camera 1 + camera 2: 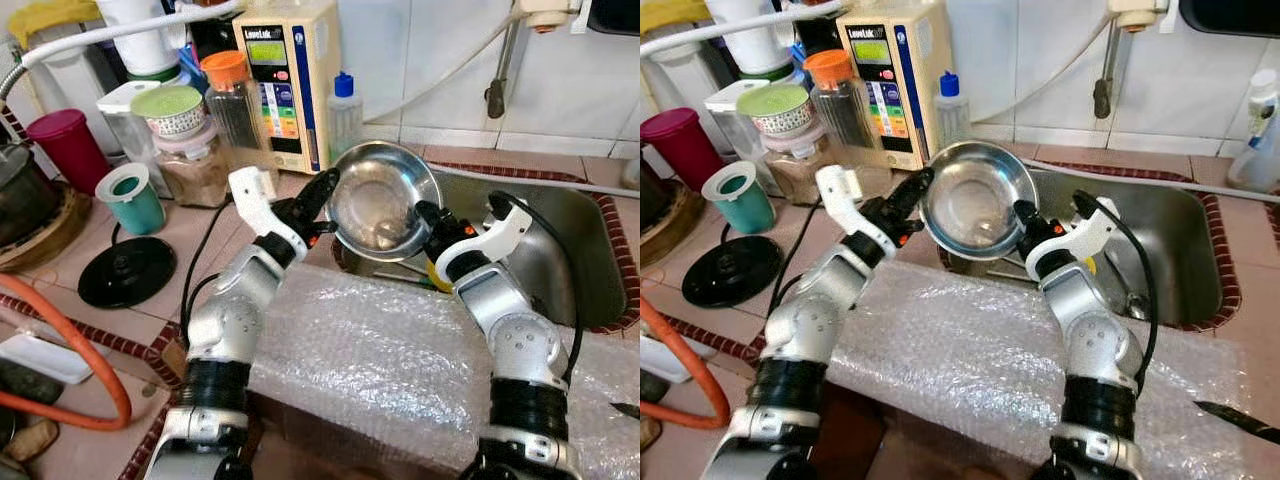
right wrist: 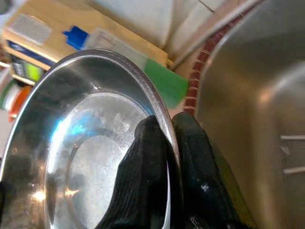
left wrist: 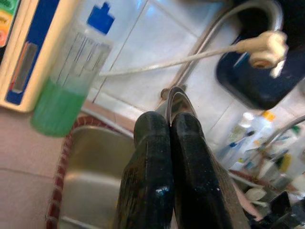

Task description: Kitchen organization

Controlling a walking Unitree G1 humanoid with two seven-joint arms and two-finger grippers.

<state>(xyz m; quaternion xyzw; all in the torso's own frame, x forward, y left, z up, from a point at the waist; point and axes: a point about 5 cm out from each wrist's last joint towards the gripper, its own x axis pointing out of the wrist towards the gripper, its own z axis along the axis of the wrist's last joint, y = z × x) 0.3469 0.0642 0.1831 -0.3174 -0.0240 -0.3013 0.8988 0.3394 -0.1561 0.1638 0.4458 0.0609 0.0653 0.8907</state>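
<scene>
Steel bowl (image 1: 378,201) held tilted on edge above the near-left corner of the sink (image 1: 560,250), hollow facing the camera, clear of the counter. Left gripper (image 1: 325,190) at the bowl's left rim, right gripper (image 1: 425,215) at its right rim. Probably gripped from both sides to keep a wide, slick bowl from swinging while lifted out of the sink, though which arm bears the load cannot be judged.

Right wrist view: fingers (image 2: 152,157) pinched on the rim, one inside, one outside. Left wrist view: fingers (image 3: 152,162) pressed together on a thin metal edge, so also clamped on the rim. Head views too small to confirm either pinch.

Head views alone give the surroundings: bubble wrap (image 1: 370,350) along the counter's front edge, jars (image 1: 180,120) and a teal cup (image 1: 132,198) crowded to the left.
</scene>
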